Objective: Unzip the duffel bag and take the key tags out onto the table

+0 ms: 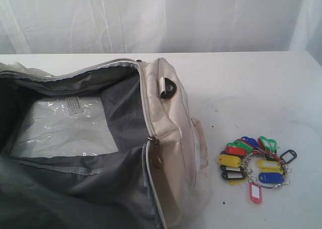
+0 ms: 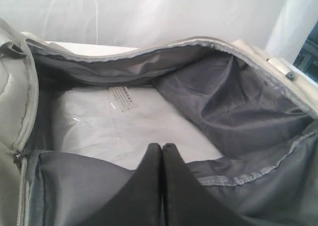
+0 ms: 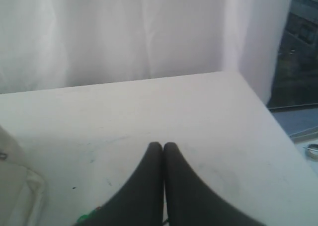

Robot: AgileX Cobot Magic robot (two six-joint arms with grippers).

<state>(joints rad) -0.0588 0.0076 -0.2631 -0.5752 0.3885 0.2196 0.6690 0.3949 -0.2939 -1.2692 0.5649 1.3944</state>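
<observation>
Closed left gripper (image 2: 162, 146), open duffel bag (image 2: 238, 103)

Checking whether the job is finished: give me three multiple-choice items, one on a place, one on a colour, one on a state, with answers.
1. Where are the key tags, relative to the bag? A inside it; B on the table beside it; C hanging from its strap.
2. What colour is the bag's lining? A grey; B red; C green.
3. The bag is: A zipped shut; B open; C covered by a cloth.
Answers: 1 B, the bunch lies on the table; 2 A, grey fabric shows inside; 3 B, its inside is in plain view.
</observation>
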